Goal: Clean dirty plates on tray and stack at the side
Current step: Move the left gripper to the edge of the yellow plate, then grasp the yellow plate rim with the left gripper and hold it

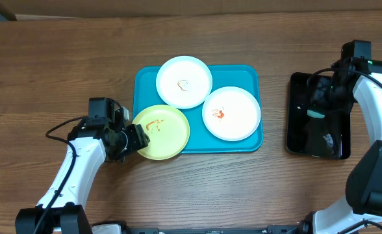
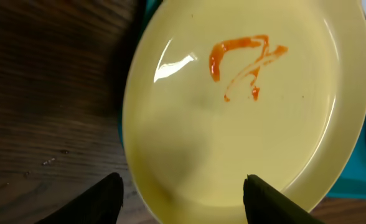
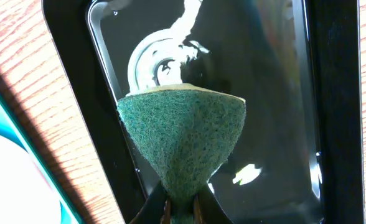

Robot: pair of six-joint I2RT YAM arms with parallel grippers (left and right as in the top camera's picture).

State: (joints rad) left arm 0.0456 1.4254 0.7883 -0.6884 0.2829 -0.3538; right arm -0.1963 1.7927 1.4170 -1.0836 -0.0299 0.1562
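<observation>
The table [image 1: 197,195] is brown wood-grain laminate with fine dark streaks. On it lies the tray [image 1: 250,73], smooth turquoise plastic, rectangular with rounded corners and a low raised rim. Two round, shallow white plates rest inside it. The far white plate [image 1: 184,81] has a faint pale mark in its centre. The near-right white plate [image 1: 231,114] has a small orange-red smear [image 1: 220,115], and the two rims look to be touching or nearly so. The yellow-green plate [image 1: 162,132] is glossy, with a soft highlight on its well. It sits at the tray's near-left corner, its edge hanging over the rim above the table. A looping orange-red streak [image 2: 242,59] crosses its middle. The left tool [image 1: 138,136] is at that overhanging edge with its jaws apart. In the left wrist view its dark, wedge-shaped fingers [image 2: 99,202] stand on either side of the plate's near rim. Whether they touch the plate cannot be told. To the right of the turquoise tray, well apart from it, is a smaller black tray [image 1: 299,123], glossy enough to show bright reflections. Above it the right tool [image 3: 182,214] is clamped on a green sponge [image 3: 183,130]. The sponge is coarse and fibrous like a scouring pad, with a pale tan top edge, and is pinched to a narrow waist so that it flares upward like a cone.
</observation>
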